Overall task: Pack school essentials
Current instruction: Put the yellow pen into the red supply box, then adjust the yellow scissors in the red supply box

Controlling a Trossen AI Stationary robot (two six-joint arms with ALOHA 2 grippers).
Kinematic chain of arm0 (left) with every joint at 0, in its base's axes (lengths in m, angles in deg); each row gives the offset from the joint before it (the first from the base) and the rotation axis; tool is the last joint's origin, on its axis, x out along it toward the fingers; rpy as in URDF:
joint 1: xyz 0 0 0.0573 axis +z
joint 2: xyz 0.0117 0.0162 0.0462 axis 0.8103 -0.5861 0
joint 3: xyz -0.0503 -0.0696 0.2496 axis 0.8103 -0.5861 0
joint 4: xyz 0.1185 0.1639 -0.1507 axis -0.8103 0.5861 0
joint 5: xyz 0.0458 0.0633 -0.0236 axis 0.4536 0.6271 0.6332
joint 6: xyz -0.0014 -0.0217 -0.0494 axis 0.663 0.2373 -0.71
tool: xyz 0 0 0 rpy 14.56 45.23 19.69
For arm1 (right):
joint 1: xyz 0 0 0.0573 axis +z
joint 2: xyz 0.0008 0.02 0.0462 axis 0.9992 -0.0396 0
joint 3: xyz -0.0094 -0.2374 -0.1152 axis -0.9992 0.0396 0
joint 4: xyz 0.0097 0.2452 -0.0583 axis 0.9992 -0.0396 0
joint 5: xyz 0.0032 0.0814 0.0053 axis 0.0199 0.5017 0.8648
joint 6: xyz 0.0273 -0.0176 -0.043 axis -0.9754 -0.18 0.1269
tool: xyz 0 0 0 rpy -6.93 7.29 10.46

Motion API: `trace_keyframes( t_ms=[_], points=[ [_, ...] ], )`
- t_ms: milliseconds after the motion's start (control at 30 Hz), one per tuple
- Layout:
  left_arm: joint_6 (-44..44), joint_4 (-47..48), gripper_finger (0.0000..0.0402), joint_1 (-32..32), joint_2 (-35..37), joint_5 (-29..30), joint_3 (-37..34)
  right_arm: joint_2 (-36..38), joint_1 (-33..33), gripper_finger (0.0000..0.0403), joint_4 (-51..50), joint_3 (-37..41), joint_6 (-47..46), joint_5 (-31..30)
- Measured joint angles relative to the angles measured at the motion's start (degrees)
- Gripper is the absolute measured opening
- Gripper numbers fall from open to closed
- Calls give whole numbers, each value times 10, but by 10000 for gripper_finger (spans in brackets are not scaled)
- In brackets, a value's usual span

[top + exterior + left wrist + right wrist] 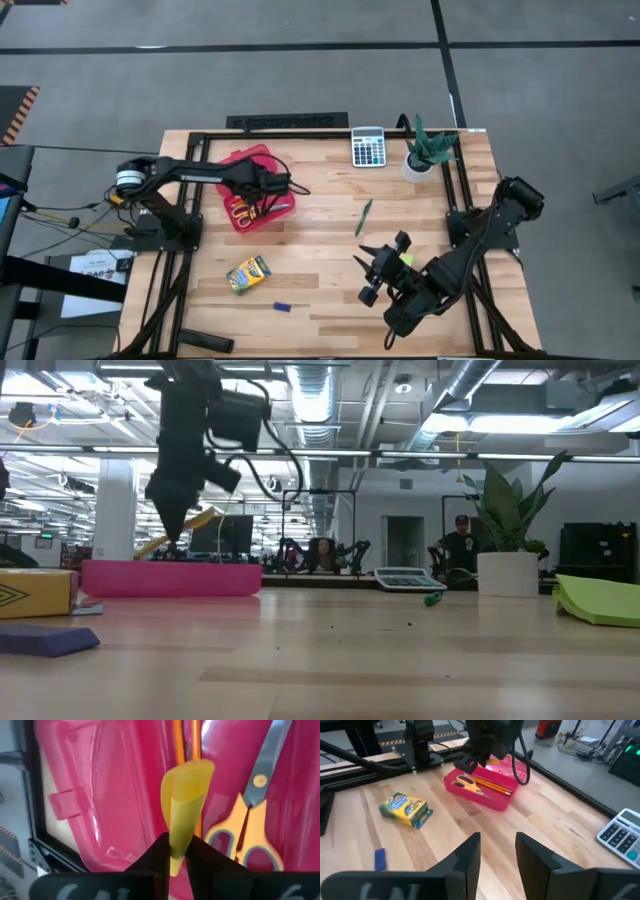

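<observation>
Left wrist view, marker: yellow marker (182, 805) pinched between the left gripper's (176, 851) two dark fingers, held over the open red case (120, 795).
Case contents: orange pencils (186, 742) and yellow-handled scissors (247, 815) lie inside on the pink floor; the pencils run behind the marker, the scissors just beside them.
Case position: far left part of the table (330, 290), near the left arm's base; its lid is folded open toward the table's far edge.
Left gripper: over the case (255, 190) in the high view, fingers pressed tight on the marker.
Crayon box: yellow-green box (248, 273) lies flat on the wood, nearer the front than the case and apart from it.
Eraser: small blue piece (282, 307) near the front edge, just in front of the crayon box.
Pen: green pen (364, 216) lies alone mid-table, between the case and the plant.
Sticky pad: lime pad (600, 600) lies on the right side, close by the right arm.
Right gripper: hovers high over the front right of the table (497, 852), fingers spread with nothing between them.
Calculator: grey, (368, 146) at the far edge, beside the potted plant (428, 150).
</observation>
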State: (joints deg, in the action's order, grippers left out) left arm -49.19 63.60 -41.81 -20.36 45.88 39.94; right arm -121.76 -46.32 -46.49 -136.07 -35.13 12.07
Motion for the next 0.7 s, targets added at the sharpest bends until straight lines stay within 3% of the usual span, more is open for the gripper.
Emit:
trace_keyframes(
  t_ms=[267,700],
  points=[
    [5,-5,37,5,-13,-36,-20,0,6,127,1,0,-1,3],
    [5,-7,93,6,-13,-46,-38,0,5,128,0,0,-17,3]
  ],
)
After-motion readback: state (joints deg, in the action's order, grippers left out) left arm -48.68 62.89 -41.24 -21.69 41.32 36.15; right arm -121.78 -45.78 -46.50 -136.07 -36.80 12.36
